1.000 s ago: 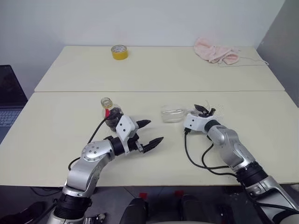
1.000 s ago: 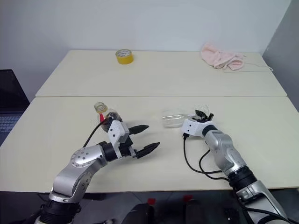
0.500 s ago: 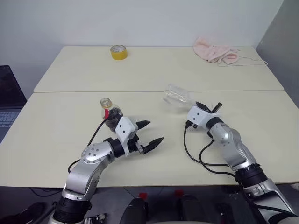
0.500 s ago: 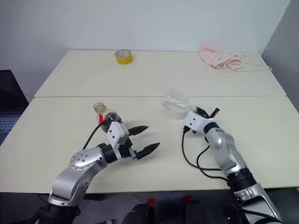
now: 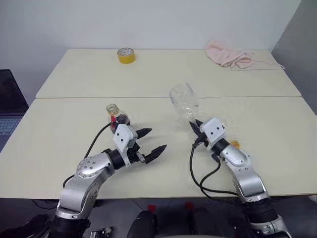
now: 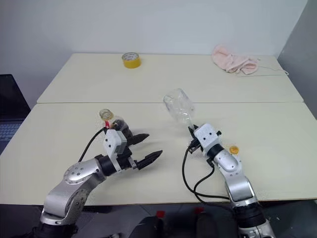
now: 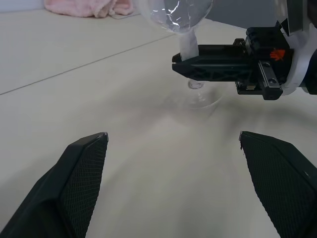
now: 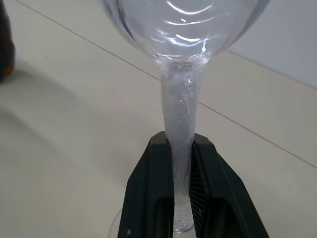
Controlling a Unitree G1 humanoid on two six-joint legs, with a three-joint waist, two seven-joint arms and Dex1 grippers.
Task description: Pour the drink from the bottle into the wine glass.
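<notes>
My right gripper (image 5: 196, 127) is shut on the stem of the clear wine glass (image 5: 183, 99), which stands nearly upright with its bowl leaning slightly away from me. In the right wrist view both fingers (image 8: 154, 198) clamp the stem (image 8: 181, 114). The glass's foot (image 7: 197, 98) is just at the table; I cannot tell whether it touches. The bottle (image 5: 118, 119) stands uncapped on the near table, with the dark drink (image 5: 121, 121) in its lower part. My left gripper (image 5: 155, 140) is open just in front of and right of the bottle, holding nothing.
A small yellow cap (image 5: 234, 144) lies on the table beside my right forearm. A yellow tape roll (image 5: 126, 55) and a pink cloth (image 5: 229, 54) sit on the far table. A laptop (image 5: 10, 101) is at the left edge.
The right gripper rolled and drew back toward me and leftward, swinging the wine glass from lying on its side to nearly upright. The left gripper stayed open and barely shifted.
</notes>
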